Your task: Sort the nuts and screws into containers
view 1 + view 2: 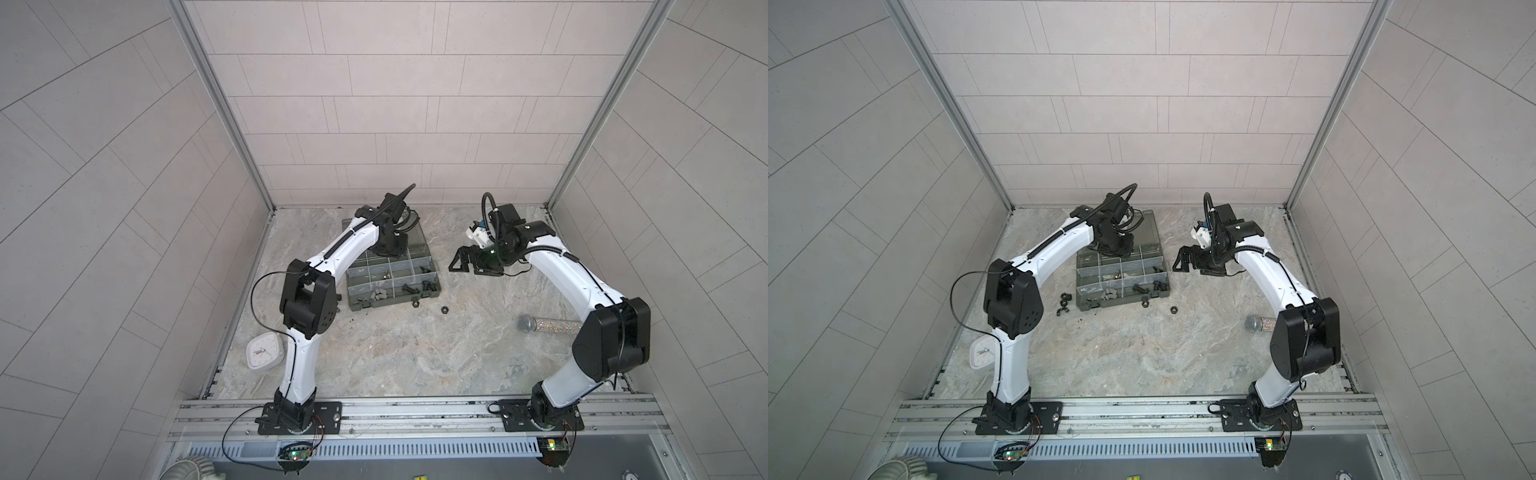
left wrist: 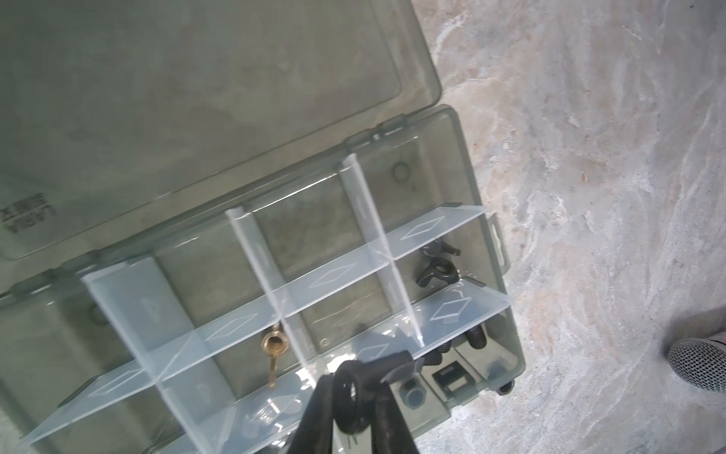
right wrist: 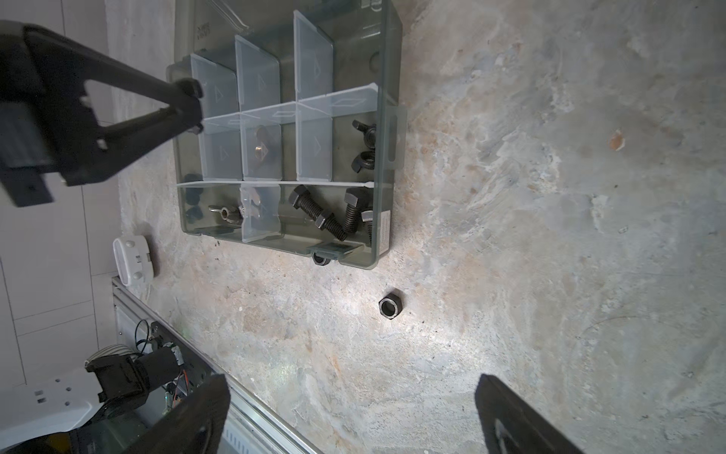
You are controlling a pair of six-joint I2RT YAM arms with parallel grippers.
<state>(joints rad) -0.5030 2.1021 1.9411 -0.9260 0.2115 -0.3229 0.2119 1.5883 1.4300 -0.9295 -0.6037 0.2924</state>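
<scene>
Only the left wrist view shows what the left gripper (image 2: 365,377) carries: its fingers are closed on a black ring-shaped nut (image 2: 345,397), above the case (image 2: 463,157). In both top views the wrist hides this grip. A top view shows black nuts (image 1: 1064,298) on the stone-patterned table (image 1: 1142,353), left of the case.

The right gripper (image 3: 351,379) stands wide apart and holds nothing. The case is smoky translucent plastic with pale dividers. Its near right compartment holds black screws (image 3: 314,210) with threaded shanks, and a silvery wing nut (image 3: 226,212) lies further left. A hex nut (image 3: 389,307) lies loose on the table, near the case.
</scene>
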